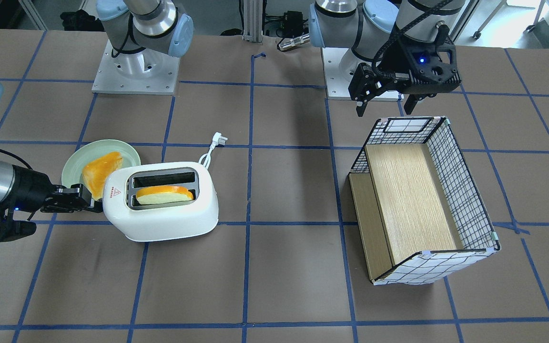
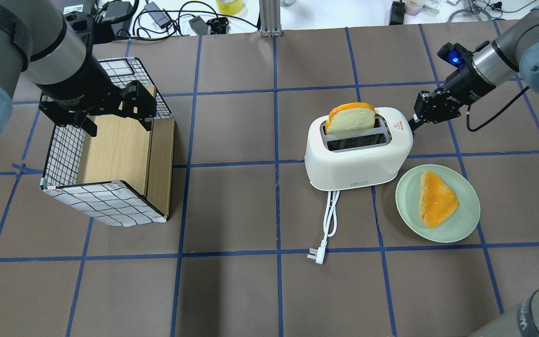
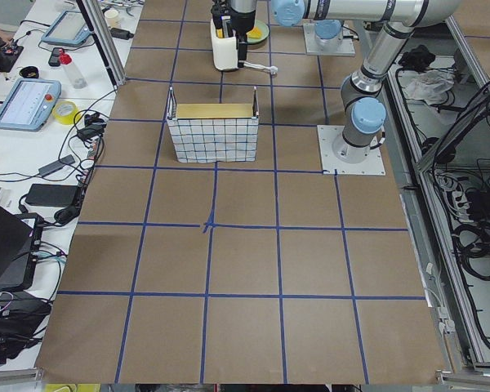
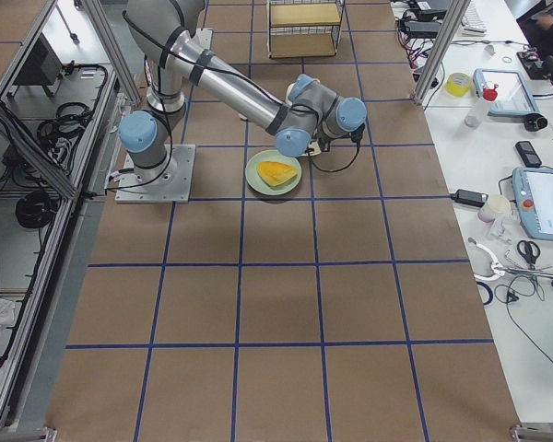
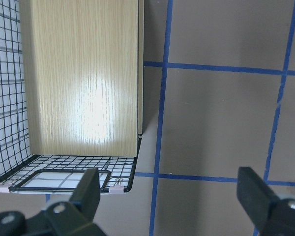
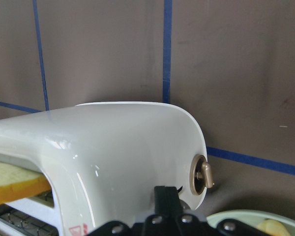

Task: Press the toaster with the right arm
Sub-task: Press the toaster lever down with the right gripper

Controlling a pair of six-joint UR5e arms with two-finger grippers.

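Observation:
The white toaster [image 1: 160, 212] stands on the table with a bread slice [image 1: 165, 194] sitting high in one slot. It also shows in the overhead view [image 2: 358, 157]. My right gripper [image 1: 81, 202] is shut, and its tips touch the toaster's end wall by the red triangle sticker [image 2: 396, 125]. In the right wrist view the closed fingertips [image 6: 166, 196] rest against the toaster [image 6: 123, 147] just left of the small knob [image 6: 202, 175]. The lever is hidden behind the fingers. My left gripper [image 1: 386, 102] is open and empty above the far rim of the grid-patterned box [image 1: 460, 190].
A pale green plate [image 2: 463, 222] with a toast piece [image 2: 435, 199] lies beside the toaster near the right gripper. The white cord and plug [image 2: 328, 224] trail from the toaster's side. The box [image 2: 101, 206] stands under the left gripper [image 5: 172, 196].

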